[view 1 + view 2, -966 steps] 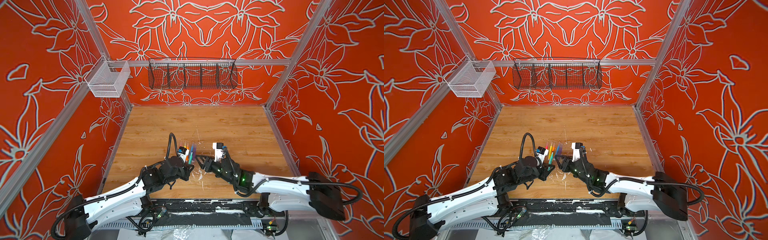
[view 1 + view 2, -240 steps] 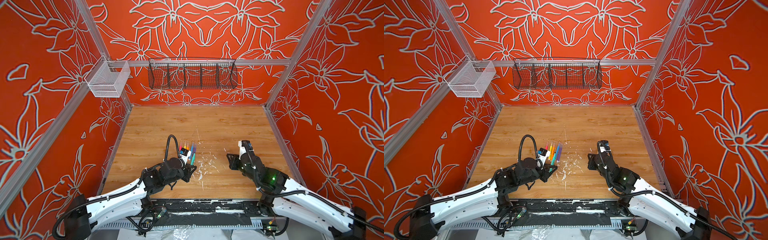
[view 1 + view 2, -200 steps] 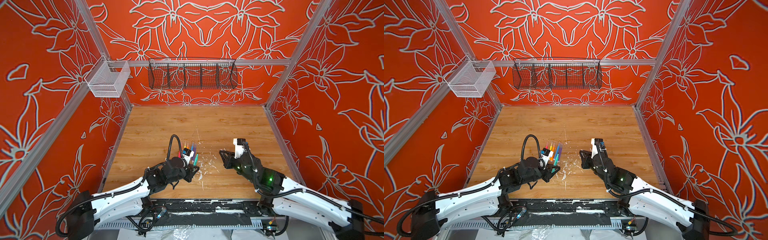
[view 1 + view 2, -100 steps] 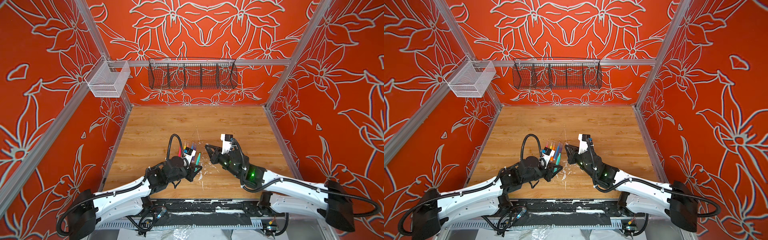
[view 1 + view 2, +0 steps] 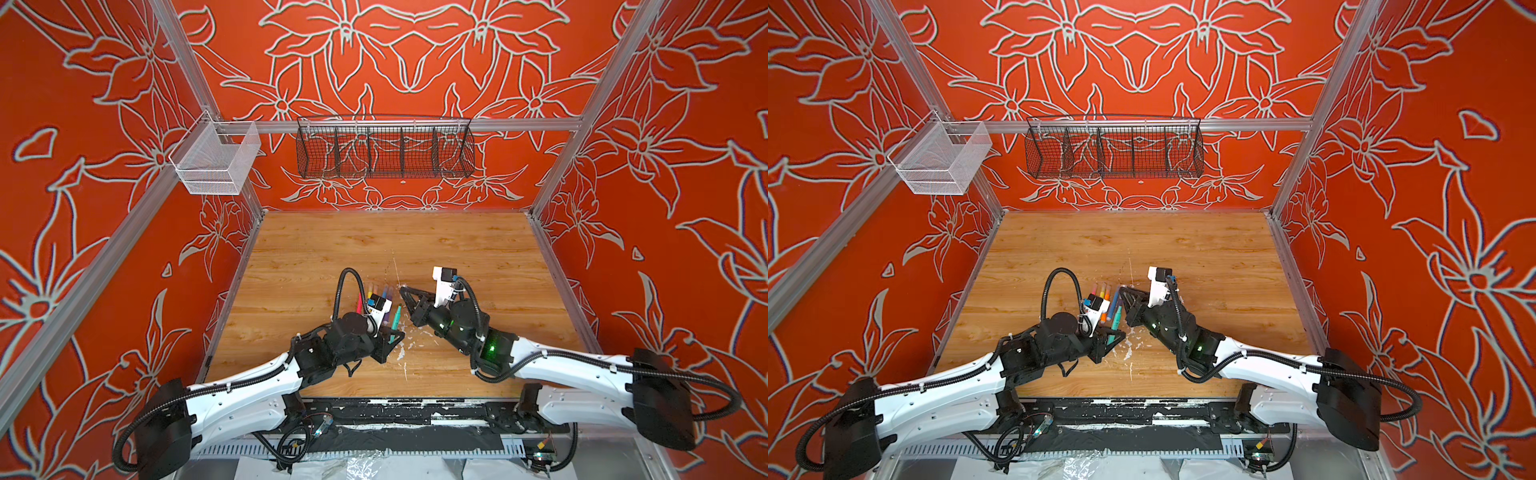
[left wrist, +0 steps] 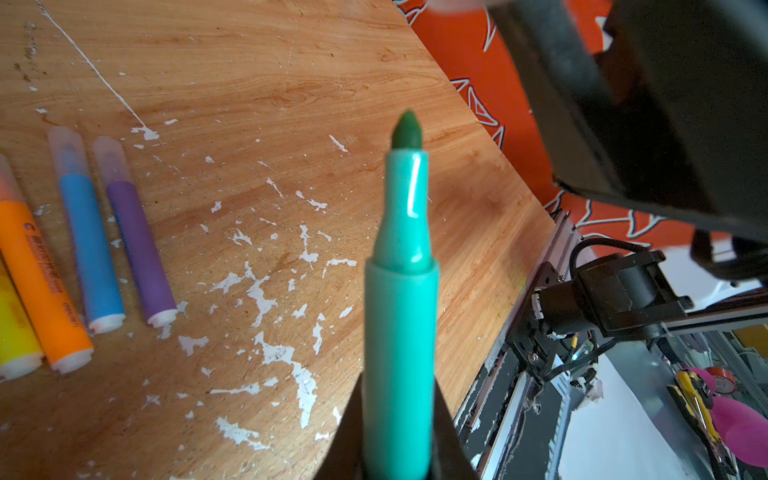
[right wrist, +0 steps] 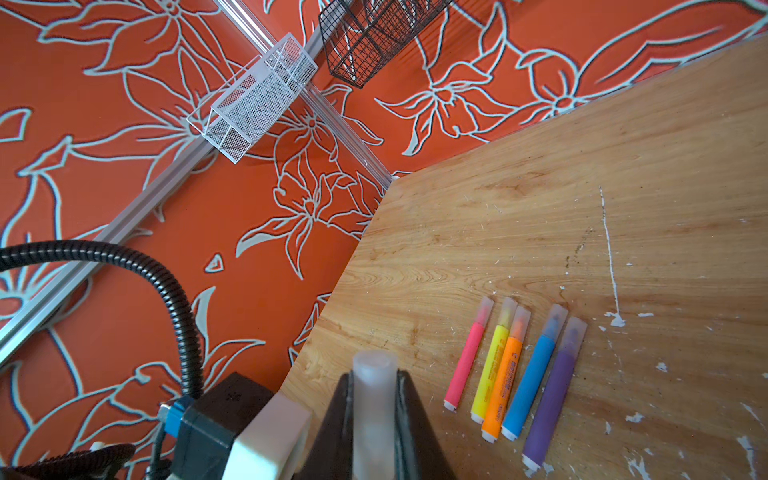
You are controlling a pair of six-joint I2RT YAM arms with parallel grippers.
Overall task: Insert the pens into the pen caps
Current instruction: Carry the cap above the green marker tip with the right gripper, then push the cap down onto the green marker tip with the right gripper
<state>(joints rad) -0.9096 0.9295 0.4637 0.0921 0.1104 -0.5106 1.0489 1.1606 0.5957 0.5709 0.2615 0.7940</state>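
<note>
Green pen [image 6: 401, 291] — clamped in left pincer [image 6: 397, 415], tip aimed at right pincer [image 7: 372, 380], which grips clear cap [image 7: 374, 415] just beyond that tip, apparently off-axis. Five capped pens [image 7: 536, 374] — on table [image 7: 540, 208].

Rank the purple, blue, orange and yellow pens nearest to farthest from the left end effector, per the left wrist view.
1. purple pen: row's end nearest the left end effector.
2. blue pen: beside purple.
3. orange pen: beyond blue.
4. yellow pen: past orange, cut off at the frame edge.
</note>
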